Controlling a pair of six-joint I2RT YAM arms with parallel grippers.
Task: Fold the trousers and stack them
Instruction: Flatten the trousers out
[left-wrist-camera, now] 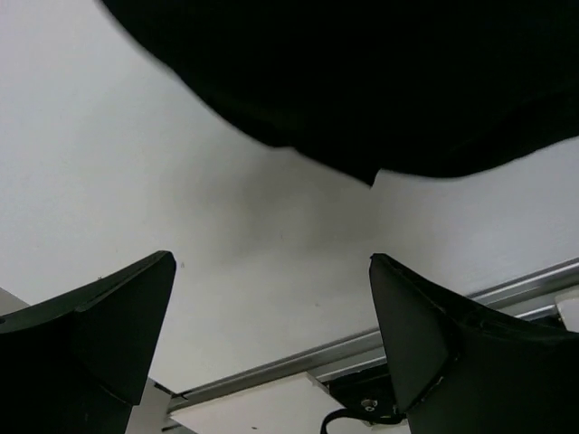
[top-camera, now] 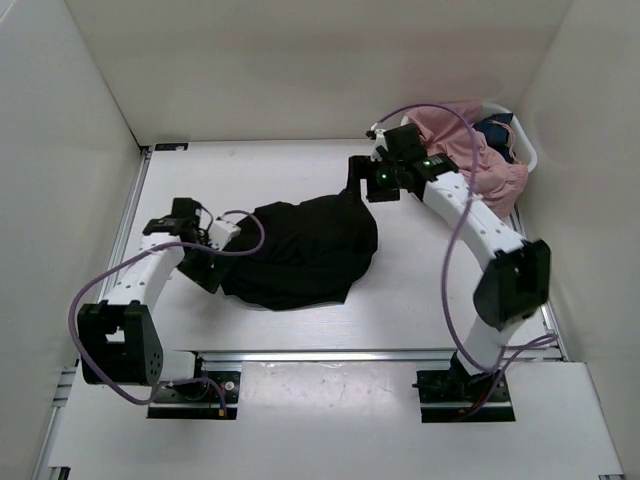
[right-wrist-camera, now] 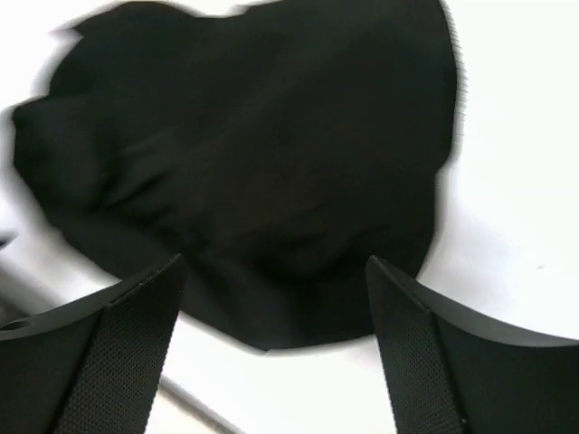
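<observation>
At the left of the table (top-camera: 300, 170), the left gripper (top-camera: 207, 270) is seen low at the near-left edge of the black trousers (top-camera: 305, 245), its jaws spread wide with nothing held between them. In the left wrist view its fingers (left-wrist-camera: 99, 334) are set apart over bare table, with the edge of the dark cloth showing just beyond them, a stance judged to be an approach for taking that edge. The trousers are laid in a rumpled, rounded heap at the middle of the table, not yet folded flat, so the task is judged to be at an early stage. At the heap's far-right edge the right gripper (top-camera: 368, 185) is held over the cloth, likewise wide open and empty, with the garment, blurred, filling the right wrist view beneath it. The two grippers are thus placed at opposite ends, apparently so the cloth can be caught and drawn out from both sides. Further right, pink garments (top-camera: 480, 150) are kept in a white basket (top-camera: 530, 150) in the far corner, presumably out of the way of the folding
</observation>
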